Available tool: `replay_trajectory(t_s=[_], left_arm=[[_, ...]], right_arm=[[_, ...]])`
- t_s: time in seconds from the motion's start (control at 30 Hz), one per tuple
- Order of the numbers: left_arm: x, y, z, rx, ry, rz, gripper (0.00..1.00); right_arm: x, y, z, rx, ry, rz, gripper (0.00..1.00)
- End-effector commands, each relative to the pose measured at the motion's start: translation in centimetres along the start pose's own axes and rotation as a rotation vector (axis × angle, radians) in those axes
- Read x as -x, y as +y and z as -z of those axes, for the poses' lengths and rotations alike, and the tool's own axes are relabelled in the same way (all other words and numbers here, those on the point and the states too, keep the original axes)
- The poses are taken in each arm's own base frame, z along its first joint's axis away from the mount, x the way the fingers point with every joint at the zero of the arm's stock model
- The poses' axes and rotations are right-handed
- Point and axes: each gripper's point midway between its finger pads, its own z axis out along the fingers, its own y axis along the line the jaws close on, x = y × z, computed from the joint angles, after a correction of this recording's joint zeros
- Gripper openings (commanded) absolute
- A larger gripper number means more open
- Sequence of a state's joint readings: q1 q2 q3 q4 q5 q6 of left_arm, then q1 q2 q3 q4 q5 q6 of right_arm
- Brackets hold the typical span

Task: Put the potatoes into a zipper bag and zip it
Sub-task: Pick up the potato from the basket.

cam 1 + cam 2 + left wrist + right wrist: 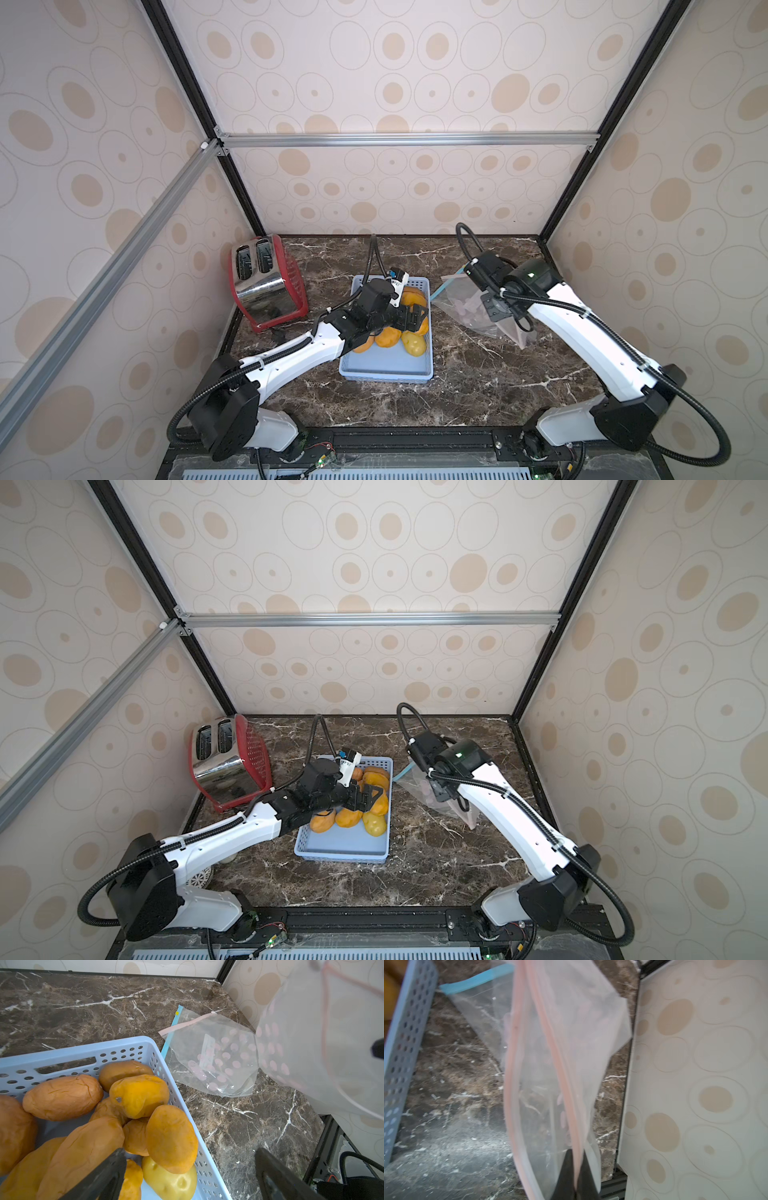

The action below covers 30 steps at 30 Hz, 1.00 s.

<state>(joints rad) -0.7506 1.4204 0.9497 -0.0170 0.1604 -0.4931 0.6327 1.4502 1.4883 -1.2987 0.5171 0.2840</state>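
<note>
**Black rail (415,442) in front — potatoes (411,345) kept in the basket (386,365), zipper bag (550,1064) pinched at its rim**

Closest to the lens, both arm bases are mounted on that rail at the near edge of the marble counter (478,395). The potatoes are piled in the far part of the pale blue basket, mid-counter. The left gripper (415,319) is held just above the pile at the basket's right side, its jaws spread wide with nothing between them. In the left wrist view one finger (104,1176) is seen over the potatoes and the other over bare counter beyond the basket wall. The right gripper (574,1169) is clamped tight on the pink zip edge of the clear zipper bag, which is held up to the right of the basket — its mouth is parted. A second bag (209,1057), edged in blue, is laid flat on the counter just right of the basket. A red toaster (266,286) is placed at the back left.
</note>
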Motion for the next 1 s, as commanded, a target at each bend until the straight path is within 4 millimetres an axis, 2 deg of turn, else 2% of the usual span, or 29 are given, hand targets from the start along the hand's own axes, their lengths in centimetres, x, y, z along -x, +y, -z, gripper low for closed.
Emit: replay_trajectory(t_s=[0.0, 0.13, 0.27, 0.67, 0.73, 0.8, 0.97], left_arm=[[0.5, -0.3, -1.3, -0.018, 0.008, 0.043, 0.97], [0.0, 0.1, -2.8, -0.004, 0.03, 0.072, 0.95], [-0.9, 1.0, -4.0, 0.026, 0.051, 0.096, 0.93], [-2.2, 1.1, -6.4, 0.005, 0.088, 0.132, 0.78], [-2.3, 1.2, -6.7, 0.007, 0.091, 0.131, 0.7], [-2.4, 1.2, -6.9, 0.006, 0.098, 0.13, 0.56], [-1.6, 0.9, -6.0, -0.003, 0.061, 0.131, 0.43]], right_arm=[[1.9, 4.9, -2.1, 0.171, -0.025, -0.004, 0.0], [2.5, 6.2, -3.9, 0.189, -0.017, -0.008, 0.0], [2.6, 7.2, -4.5, 0.271, -0.027, -0.042, 0.0], [1.7, 7.4, -5.9, 0.319, 0.001, -0.069, 0.0], [1.7, 7.4, -5.8, 0.325, 0.001, -0.071, 0.0], [1.7, 7.6, -5.7, 0.34, -0.006, -0.073, 0.0], [1.7, 8.5, -5.1, 0.414, -0.025, -0.073, 0.0]])
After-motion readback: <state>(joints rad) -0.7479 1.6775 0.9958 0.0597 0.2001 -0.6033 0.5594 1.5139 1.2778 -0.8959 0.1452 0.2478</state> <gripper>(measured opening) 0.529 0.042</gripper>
